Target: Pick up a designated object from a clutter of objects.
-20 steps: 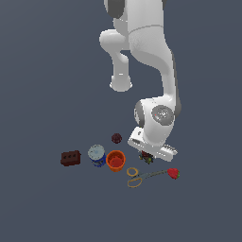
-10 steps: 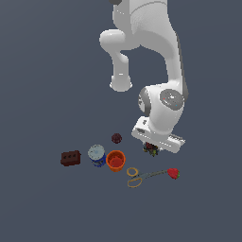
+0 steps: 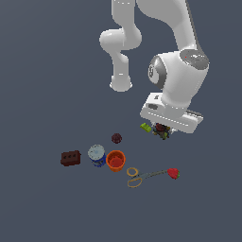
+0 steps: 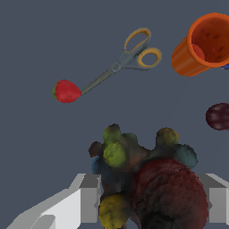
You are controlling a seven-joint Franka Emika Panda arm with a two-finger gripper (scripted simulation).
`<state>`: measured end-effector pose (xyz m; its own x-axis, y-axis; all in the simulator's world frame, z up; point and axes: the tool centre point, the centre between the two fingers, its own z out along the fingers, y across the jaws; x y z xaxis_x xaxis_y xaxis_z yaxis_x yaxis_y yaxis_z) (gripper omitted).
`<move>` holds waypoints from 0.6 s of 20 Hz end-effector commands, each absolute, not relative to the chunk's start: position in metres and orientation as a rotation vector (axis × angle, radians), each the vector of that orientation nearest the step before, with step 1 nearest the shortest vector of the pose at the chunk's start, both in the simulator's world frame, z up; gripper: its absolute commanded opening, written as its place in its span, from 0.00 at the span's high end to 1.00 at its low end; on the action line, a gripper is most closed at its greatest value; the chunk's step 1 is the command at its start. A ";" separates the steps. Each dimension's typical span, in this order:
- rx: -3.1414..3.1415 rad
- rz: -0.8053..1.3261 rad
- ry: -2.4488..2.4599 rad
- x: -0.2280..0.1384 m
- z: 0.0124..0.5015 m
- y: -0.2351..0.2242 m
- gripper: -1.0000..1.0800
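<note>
The lumpy dark cluster [image 3: 162, 131], speckled with dark red, green and yellowish bits, sits between my gripper's [image 3: 163, 128] fingers, lifted above the floor. In the wrist view the cluster [image 4: 147, 179] fills the space between the two grey fingers [image 4: 89, 199], and the gripper [image 4: 152, 199] is shut on it. The rest of the clutter lies below: green block [image 3: 146, 126], dark red ball [image 3: 116, 138], orange cup [image 3: 116, 160], blue-white can [image 3: 96, 155], brown box [image 3: 70, 158], yellow-handled scissors [image 3: 141, 176] and red strawberry [image 3: 173, 173].
The wrist view shows the scissors [image 4: 129, 56], strawberry [image 4: 67, 91], orange cup [image 4: 203, 44] and dark red ball [image 4: 219, 116] on the grey floor beneath the held cluster. The green block lies just beside the gripper in the exterior view.
The gripper has risen and shifted toward the exterior view's right with the cluster held in it. The other items have not moved.
</note>
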<state>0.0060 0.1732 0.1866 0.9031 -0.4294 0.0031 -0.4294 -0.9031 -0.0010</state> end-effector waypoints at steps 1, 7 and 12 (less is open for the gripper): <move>-3.064 -0.007 0.691 -0.004 0.216 0.182 1.00; -3.065 -0.005 0.691 -0.024 0.281 0.202 1.00; -3.065 -0.003 0.692 -0.038 0.328 0.217 1.00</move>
<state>-0.0339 0.2126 0.3136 0.9033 -0.4289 0.0024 -0.4289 -0.9033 -0.0001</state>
